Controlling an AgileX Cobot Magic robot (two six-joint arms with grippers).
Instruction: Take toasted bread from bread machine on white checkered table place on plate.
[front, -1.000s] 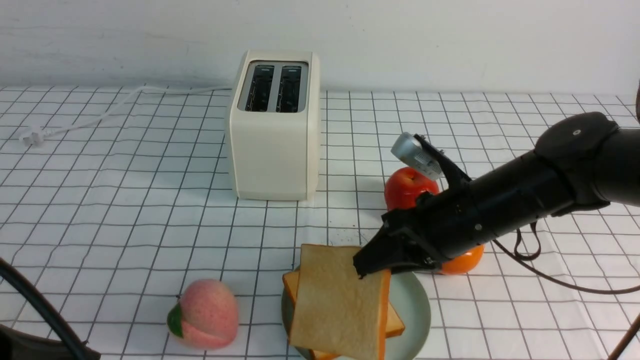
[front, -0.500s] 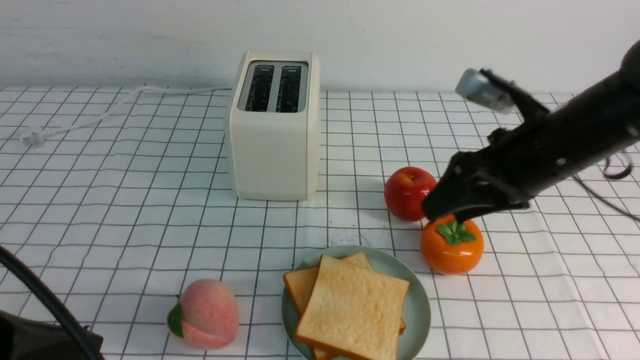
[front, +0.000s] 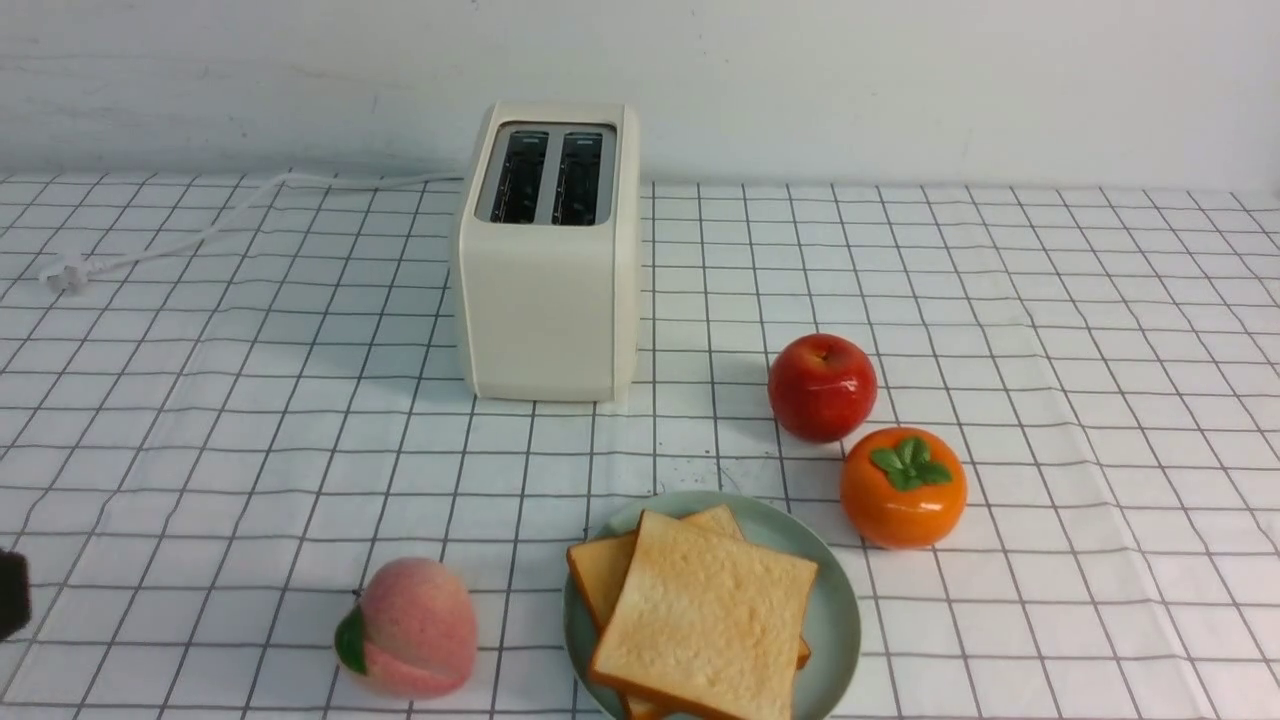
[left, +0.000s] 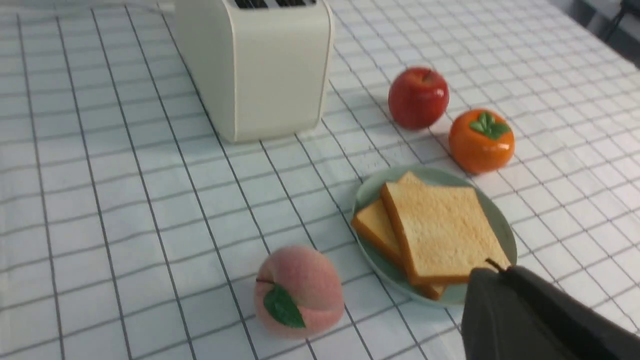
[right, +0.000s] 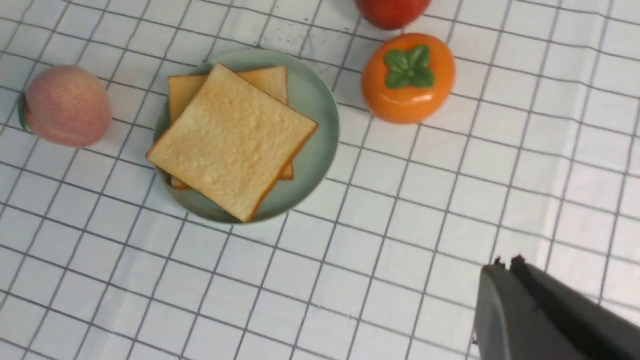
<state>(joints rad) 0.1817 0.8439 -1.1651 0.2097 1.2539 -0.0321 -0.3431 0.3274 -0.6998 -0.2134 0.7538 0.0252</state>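
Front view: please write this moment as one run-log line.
toasted bread: both slices stacked on plate | bread machine: slots empty | right gripper: jaws shut, holding nothing

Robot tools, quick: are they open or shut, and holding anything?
Left tool: shut, holding nothing.
Right tool: shut, holding nothing.

both arms are pulled back out of the front view, just a dark sliver at the left edge. left gripper is closed with nothing in it, right gripper is pinched closed and empty too
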